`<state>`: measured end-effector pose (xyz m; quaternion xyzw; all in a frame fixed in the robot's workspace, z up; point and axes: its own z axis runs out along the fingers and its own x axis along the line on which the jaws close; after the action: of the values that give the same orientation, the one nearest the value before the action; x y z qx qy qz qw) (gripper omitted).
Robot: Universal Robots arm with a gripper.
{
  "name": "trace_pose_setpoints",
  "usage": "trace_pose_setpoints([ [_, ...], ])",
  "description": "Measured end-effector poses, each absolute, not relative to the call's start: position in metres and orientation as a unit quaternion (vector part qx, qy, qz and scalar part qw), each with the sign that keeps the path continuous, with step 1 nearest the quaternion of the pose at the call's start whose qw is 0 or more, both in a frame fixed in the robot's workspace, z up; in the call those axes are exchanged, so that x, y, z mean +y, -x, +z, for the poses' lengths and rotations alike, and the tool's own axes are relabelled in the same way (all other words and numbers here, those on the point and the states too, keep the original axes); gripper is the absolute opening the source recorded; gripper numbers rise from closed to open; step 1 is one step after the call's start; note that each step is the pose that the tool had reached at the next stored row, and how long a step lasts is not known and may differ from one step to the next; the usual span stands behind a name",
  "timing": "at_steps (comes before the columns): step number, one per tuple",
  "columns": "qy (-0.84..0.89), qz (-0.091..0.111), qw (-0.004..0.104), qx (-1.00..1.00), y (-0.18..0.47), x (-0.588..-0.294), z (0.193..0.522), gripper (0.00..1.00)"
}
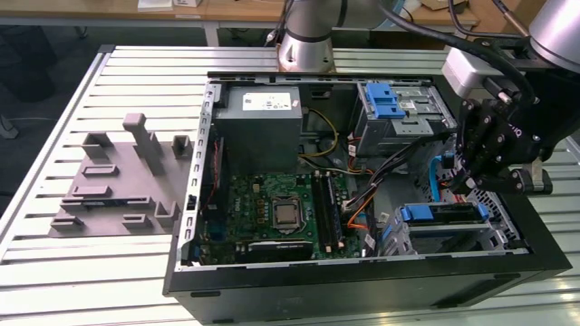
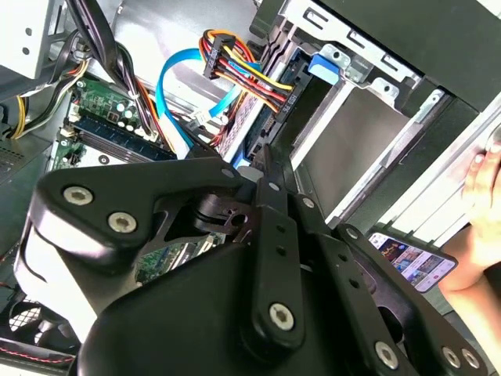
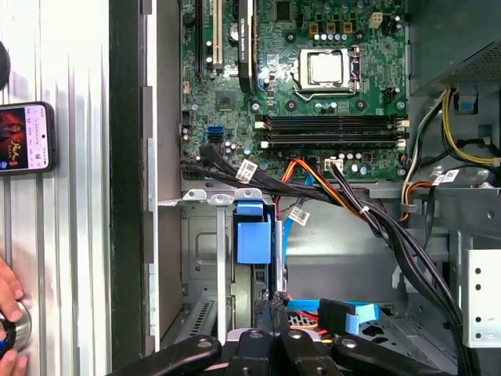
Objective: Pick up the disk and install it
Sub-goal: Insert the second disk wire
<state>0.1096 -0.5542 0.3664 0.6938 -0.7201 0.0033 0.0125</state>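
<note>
The disk (image 1: 446,216), silver in a blue plastic bracket, lies in the drive cage at the front corner of the open computer case (image 1: 363,275), on the exterior view's right. My black gripper (image 1: 473,185) hangs just above it, shut, with nothing between its fingertips. In the second wrist view the gripper (image 2: 270,160) points at the blue edge of the disk (image 2: 352,149), which sits on edge in the cage. In the first wrist view the gripper (image 3: 274,312) sits close behind the disk's blue bracket (image 3: 253,235).
Bundled cables (image 2: 243,74) and a blue data cable (image 2: 176,94) hang beside the cage. The motherboard (image 1: 276,210) and grey power supply (image 1: 258,129) fill the case. A grey fixture plate (image 1: 118,183) lies on the table. A phone (image 3: 27,137) and a person's hand (image 2: 481,184) are outside the case wall.
</note>
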Motion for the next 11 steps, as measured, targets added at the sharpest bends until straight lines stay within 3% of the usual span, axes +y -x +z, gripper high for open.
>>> trace_pose_setpoints([
  [11,-0.694,0.003,0.013,-0.720,-0.1095,-0.5542,0.3701,0.11],
])
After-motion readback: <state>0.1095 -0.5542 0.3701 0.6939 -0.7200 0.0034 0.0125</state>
